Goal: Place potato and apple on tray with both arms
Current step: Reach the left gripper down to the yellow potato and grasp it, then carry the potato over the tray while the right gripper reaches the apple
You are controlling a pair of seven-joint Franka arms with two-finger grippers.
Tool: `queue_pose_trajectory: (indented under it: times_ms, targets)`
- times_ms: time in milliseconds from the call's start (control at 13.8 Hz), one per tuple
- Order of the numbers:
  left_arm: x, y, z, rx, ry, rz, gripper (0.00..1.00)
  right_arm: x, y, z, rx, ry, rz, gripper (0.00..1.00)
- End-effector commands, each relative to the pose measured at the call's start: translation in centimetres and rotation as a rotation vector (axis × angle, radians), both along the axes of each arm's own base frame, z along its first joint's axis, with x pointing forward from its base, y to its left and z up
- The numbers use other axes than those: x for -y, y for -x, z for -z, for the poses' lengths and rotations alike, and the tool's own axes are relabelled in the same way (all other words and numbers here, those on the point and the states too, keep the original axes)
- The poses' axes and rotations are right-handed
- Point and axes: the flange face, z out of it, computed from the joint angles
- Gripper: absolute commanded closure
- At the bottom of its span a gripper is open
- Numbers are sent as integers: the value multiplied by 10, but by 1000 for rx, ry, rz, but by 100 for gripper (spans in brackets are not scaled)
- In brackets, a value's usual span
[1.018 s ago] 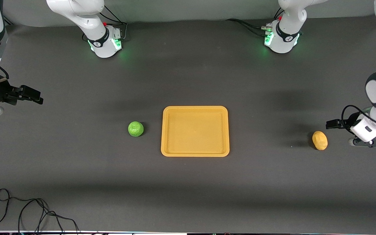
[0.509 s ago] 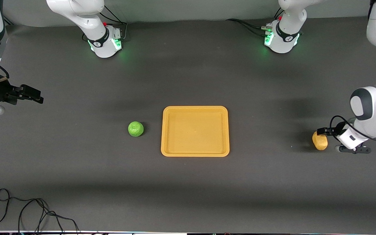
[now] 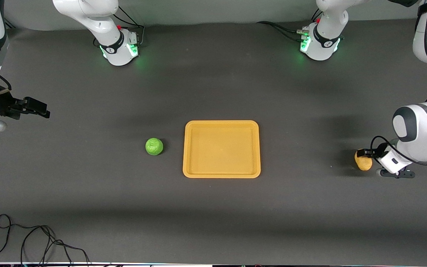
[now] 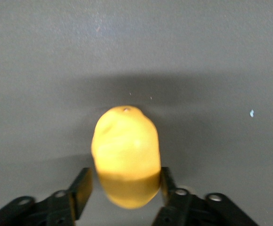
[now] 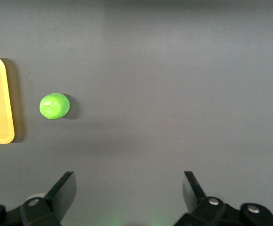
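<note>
Seeing the left gripper [image 3: 364, 153] low at the potato [image 3: 363, 161], toward the left arm's end of the surface [image 3: 213, 215]. In the left wrist view the potato [image 4: 125, 155] sits between the two fingers [image 4: 81, 186], one on each side of it. One finger looks to be touching its flank; at the other we can't tell contact from a small gap. So jaws are spread around the potato, not clamped on it as far as we can see. The potato rests on the surface with its shadow under it, long axis running out from the jaws.

The right gripper [image 3: 35, 106] hangs over the right arm's end of the surface, well away from everything. Its jaws are released and wide apart in the right wrist view [image 5: 129, 188], nothing between them. We read that arm as waiting.

The apple [image 3: 154, 146] sits on the surface beside the tray [image 3: 188, 148], on the side toward the right arm's end, near it but not touching. The right wrist view shows the same gap between apple [image 5: 54, 106] and tray rim [image 5: 7, 108].

The tray lies flat mid-surface with nothing on it. The potato is well apart from it, toward the left arm's end.

A loose black cable [image 3: 32, 241] lies at the near edge of the surface, at the right arm's end.
</note>
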Motion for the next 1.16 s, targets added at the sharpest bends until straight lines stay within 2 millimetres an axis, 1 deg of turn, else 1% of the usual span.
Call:
queue_pose_trajectory:
  times_ms: [0, 73, 145, 218, 291, 364, 436, 509, 582, 655, 727, 800, 873, 945, 1091]
  targets:
    - [4, -11, 1, 23, 5, 11, 68, 2, -3, -4, 1, 0, -22, 0]
    - [6, -11, 0, 25, 4, 13, 75, 2, -3, -4, 0, 0, -22, 0]
    - [9, -11, -9, 19, 9, 9, 82, 2, -3, -2, -3, 0, -22, 0]
    - [23, -13, -31, 24, 20, -7, 86, 2, -3, -2, -2, 0, -22, 0]
    - [45, -12, -57, -1, 28, -36, 87, 1, -3, -1, -2, 0, -24, 0]
    - [75, -10, -88, -23, 26, -51, 87, 1, -3, -1, 0, 0, -24, 0]
    - [109, -8, -108, -38, 24, -65, 86, 2, -3, -1, 3, 1, -21, 0]
    - [147, -6, -122, -38, 20, -83, 86, 1, -4, -1, 6, -1, -22, 0]
    - [191, -1, -128, -42, 18, -96, 86, 1, -4, -1, 7, -1, -21, 0]
    - [238, 6, -130, -40, 16, -111, 85, -1, -3, -3, 11, 0, -18, 0]
    - [281, 14, -126, -37, 10, -127, 84, -8, -2, -5, 14, 0, -24, 0]
    - [325, 24, -124, -24, 5, -124, 84, -23, -2, -7, 18, 1, -42, 0]
    - [362, 37, -118, -23, 0, -114, 84, -41, -1, -10, 23, 3, -44, 0]
    - [390, 49, -110, -32, -5, -100, 84, -66, 2, -12, 26, 7, -27, 0]
    - [444, 70, -92, -11, 6, -89, 85, -123, 11, -12, 26, 3, -26, 0]
